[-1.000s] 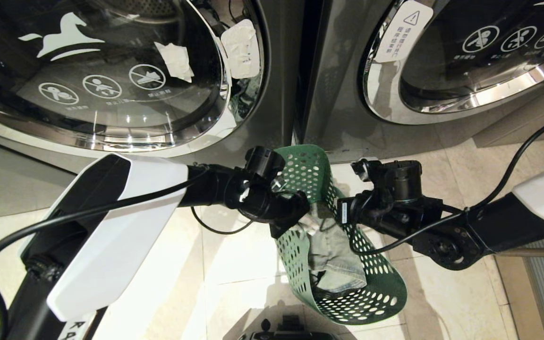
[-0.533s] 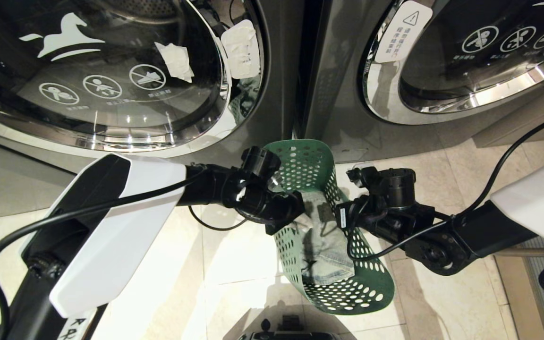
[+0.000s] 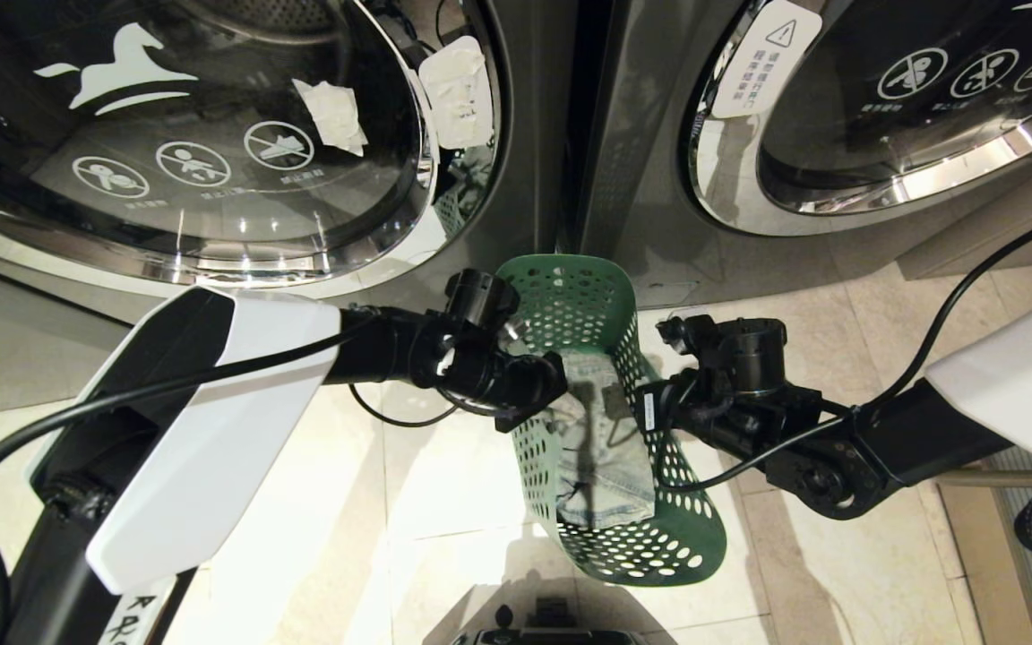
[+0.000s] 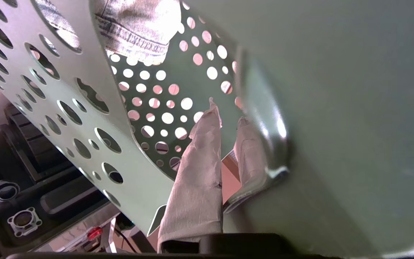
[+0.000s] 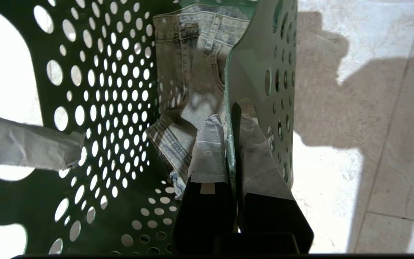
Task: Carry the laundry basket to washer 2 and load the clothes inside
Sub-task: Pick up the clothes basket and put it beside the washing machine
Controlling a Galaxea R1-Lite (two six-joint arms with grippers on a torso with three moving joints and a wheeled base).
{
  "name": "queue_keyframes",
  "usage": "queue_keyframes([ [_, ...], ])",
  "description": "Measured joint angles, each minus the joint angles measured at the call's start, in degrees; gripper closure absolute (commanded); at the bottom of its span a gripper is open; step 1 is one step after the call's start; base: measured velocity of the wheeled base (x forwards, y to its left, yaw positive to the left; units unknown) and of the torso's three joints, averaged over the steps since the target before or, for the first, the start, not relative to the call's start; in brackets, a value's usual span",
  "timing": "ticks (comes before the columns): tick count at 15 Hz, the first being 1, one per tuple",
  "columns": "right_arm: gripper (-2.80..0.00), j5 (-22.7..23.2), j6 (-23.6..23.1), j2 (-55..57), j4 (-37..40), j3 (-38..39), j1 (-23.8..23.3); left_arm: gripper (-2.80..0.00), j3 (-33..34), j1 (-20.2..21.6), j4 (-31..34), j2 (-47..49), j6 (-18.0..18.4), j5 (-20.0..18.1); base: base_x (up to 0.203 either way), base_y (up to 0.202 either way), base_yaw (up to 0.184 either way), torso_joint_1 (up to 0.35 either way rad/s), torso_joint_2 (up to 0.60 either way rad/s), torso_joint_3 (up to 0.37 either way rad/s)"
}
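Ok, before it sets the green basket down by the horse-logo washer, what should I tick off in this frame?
1. Right gripper shut on the laundry basket wall: ok.
2. Left gripper at the opposite wall, jaws narrow, one either side of the rim: ok.
3. The clothes lying inside the basket, nothing hanging over: ok.
4. Basket level: not ok, it hangs tilted between the arms.
5. Washer 2 door open for loading: not ok, it looks closed.
6. Floor under the basket free: cannot tell, the basket hides it.
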Motion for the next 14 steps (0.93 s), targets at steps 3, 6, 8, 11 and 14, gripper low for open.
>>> queue_keyframes([
  [3, 0.00, -0.02, -0.13, 0.17, 0.00, 0.11, -0.02, 0.00, 0.00, 0.31, 0.55, -0.28, 0.00, 0.18, 0.000, 0.000, 0.000, 0.000, 0.00, 0.000],
  [6, 0.00, -0.02, -0.84, 0.34, -0.01, 0.22, -0.02, 0.00, 0.02, 0.33, 0.22, -0.34, -0.04, 0.81, 0.000, 0.000, 0.000, 0.000, 0.00, 0.000],
  [8, 0.00, -0.02, -2.00, 0.48, -0.04, 0.22, -0.02, 0.00, 0.05, 0.33, 0.47, -0.37, -0.22, 0.87, 0.000, 0.000, 0.000, 0.000, 0.00, 0.000],
  [11, -2.80, -0.05, -2.32, 0.77, -0.09, 0.20, -0.05, 0.00, 0.10, 0.06, 0.68, -0.34, -0.45, 2.05, 0.000, 0.000, 0.000, 0.000, 0.00, 0.000],
  [14, -2.80, -0.05, -2.35, 1.25, 0.04, 0.00, -0.05, -2.80, 0.13, -0.10, 0.51, -0.33, -0.33, 2.82, 0.000, 0.000, 0.000, 0.000, 0.00, 0.000],
])
